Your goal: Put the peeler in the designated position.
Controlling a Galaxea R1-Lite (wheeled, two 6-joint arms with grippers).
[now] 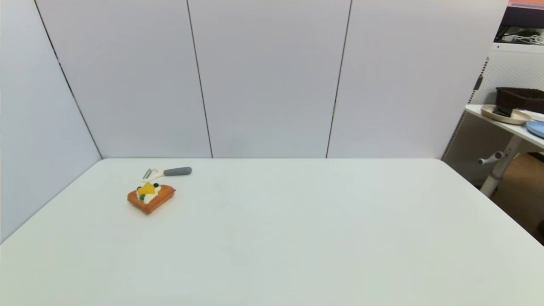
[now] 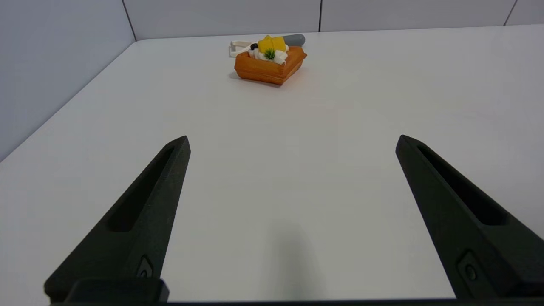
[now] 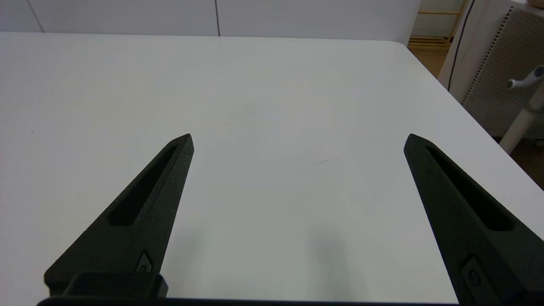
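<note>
The white desk carries an orange toy toast at its far left, the peeler lying just behind it (grey handle pointing right); left end effector and right end effector both gape wide, well short of them

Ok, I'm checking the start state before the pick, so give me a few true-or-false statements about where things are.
1. The peeler lies on the table just behind the toy toast. True.
2. The left gripper is shut on the peeler. False: it is open and empty, well short of it.
3. The peeler's grey handle points toward the robot's right. True.
4. The right gripper hangs over the toy toast. False: it is open over bare tabletop.
5. The peeler rests on top of the toast. False: it lies on the table.
</note>
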